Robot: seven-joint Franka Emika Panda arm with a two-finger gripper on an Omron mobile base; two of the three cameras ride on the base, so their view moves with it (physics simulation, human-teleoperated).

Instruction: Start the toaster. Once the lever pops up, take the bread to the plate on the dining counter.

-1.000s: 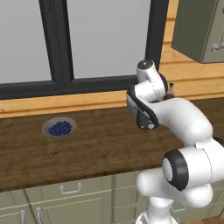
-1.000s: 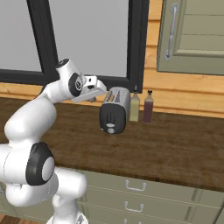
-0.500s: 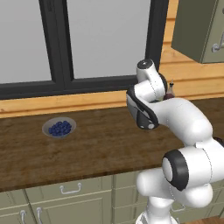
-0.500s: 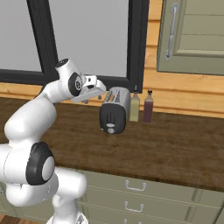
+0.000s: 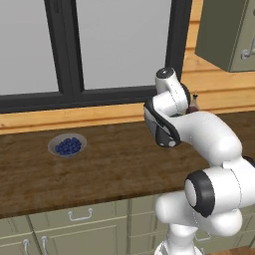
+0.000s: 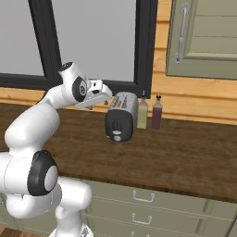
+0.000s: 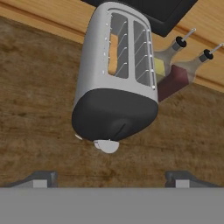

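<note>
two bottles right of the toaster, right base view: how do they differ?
Contents: the left bottle holds pale yellow liquid, while the right bottle holds dark red-brown liquid. Position: the left bottle stands right next to the toaster, and the right bottle stands one place farther from it. Shared: both are upright, of similar height and shape, with dark caps and thin spouts, and stand side by side at the back of the wooden counter.

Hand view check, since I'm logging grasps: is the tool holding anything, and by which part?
Nothing is held. The tool stands open in front of the toaster; the bread sits in a slot.
</note>
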